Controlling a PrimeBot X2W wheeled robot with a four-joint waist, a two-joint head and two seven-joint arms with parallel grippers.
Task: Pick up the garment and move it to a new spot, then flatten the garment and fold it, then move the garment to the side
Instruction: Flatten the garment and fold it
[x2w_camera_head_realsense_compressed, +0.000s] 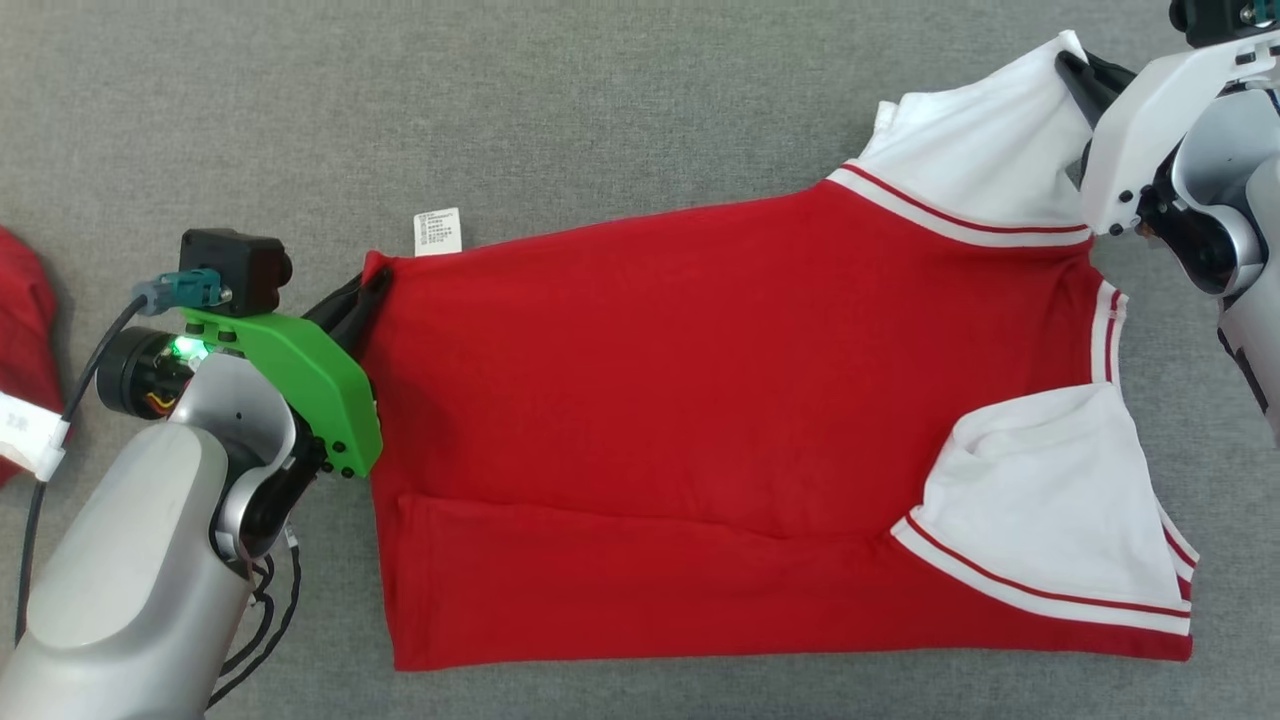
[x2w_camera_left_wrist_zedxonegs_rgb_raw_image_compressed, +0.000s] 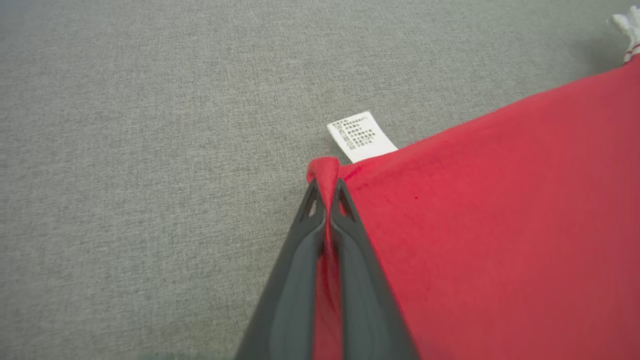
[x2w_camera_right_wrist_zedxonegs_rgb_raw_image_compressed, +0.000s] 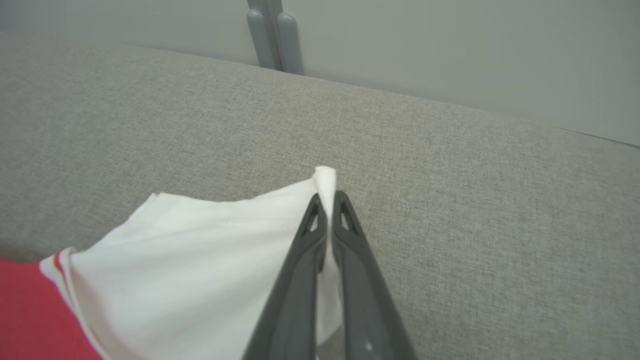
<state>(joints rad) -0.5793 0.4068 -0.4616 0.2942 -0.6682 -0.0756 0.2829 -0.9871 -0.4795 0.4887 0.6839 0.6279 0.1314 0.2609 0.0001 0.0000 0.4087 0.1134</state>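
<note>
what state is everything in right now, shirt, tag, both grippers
garment, lying spread on the grey surface, crease along its near side
left gripper, shut on the garment's red hem corner
right gripper, shut on the far sleeve tip
care label, flat, sticking out at the hem corner
near sleeve, folded in over the red body

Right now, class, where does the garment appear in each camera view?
Head view: garment across centre and right.
Left wrist view: right half, pinched by left gripper.
Right wrist view: lower left, white sleeve in right gripper.
Shared landmark: grey cloth surface.
</note>
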